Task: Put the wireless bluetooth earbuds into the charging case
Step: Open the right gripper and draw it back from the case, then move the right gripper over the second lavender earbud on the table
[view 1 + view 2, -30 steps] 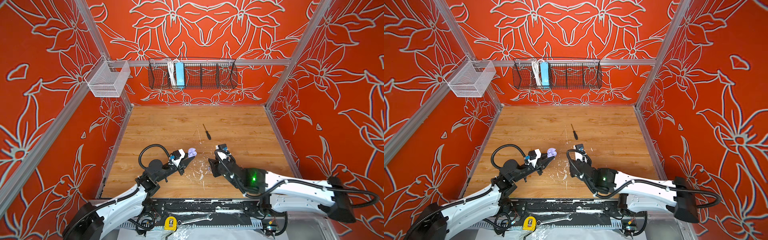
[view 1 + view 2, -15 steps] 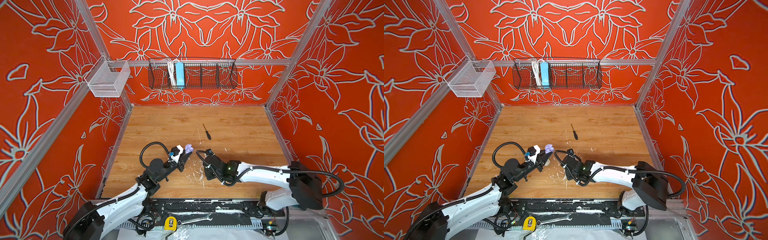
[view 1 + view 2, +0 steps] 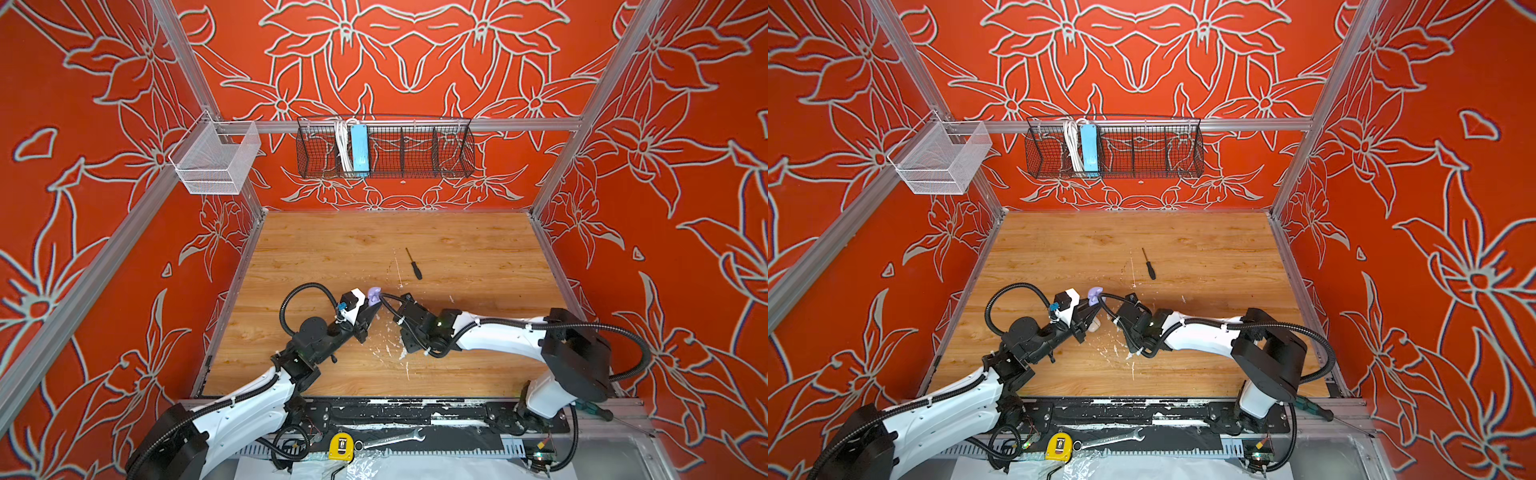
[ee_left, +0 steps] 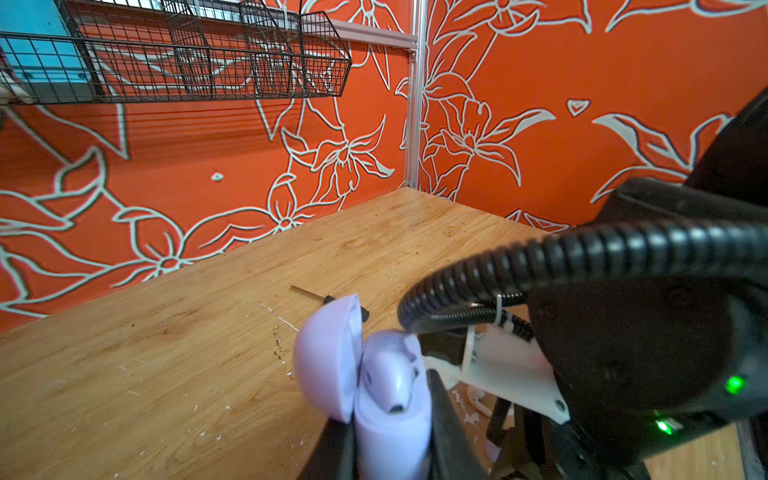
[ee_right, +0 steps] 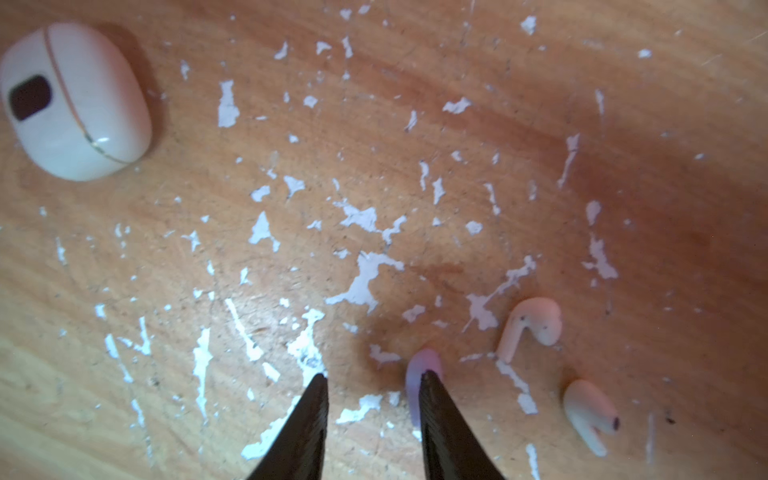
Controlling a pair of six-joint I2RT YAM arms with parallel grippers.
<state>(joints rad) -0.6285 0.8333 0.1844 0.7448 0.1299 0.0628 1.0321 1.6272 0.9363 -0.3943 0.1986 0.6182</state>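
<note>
Plainly, turns on one small offset at the right gripper [image 5: 372, 378]: low over the table [image 5: 374, 124], jaws parted, nothing between them. Puts the lavender bud [image 5: 426, 359] not in the gap but at the tip of one finger [image 5: 444, 432], touching it or tucked partly beneath, on the side toward a cream bud [image 5: 530, 326] just beside and a second cream bud [image 5: 588, 409] a little further off. Lies lengthwise roughly along that finger, thus already crosswise to the closing line of the jaws; cannot tell which end is the stem, with much of it hidden by the finger. Calls, by this reading, for a slight sideways shift toward the cream pair before closing, to avoid merely pushing the bud away. Leaves a closed cream case [image 5: 75, 99] flat on the wood, well apart on the opposite side. Shows the left gripper [image 4: 388, 415] pressed onto the lavender case [image 4: 395, 444], upright, lid [image 4: 328, 357] swung open, with a seated bud [image 4: 388, 378] already inside. Holds that case, in both top views, just beside the right wrist, so near at hand for the drop. Makes the right arm the nearer one for the pick, with the left busy.
</note>
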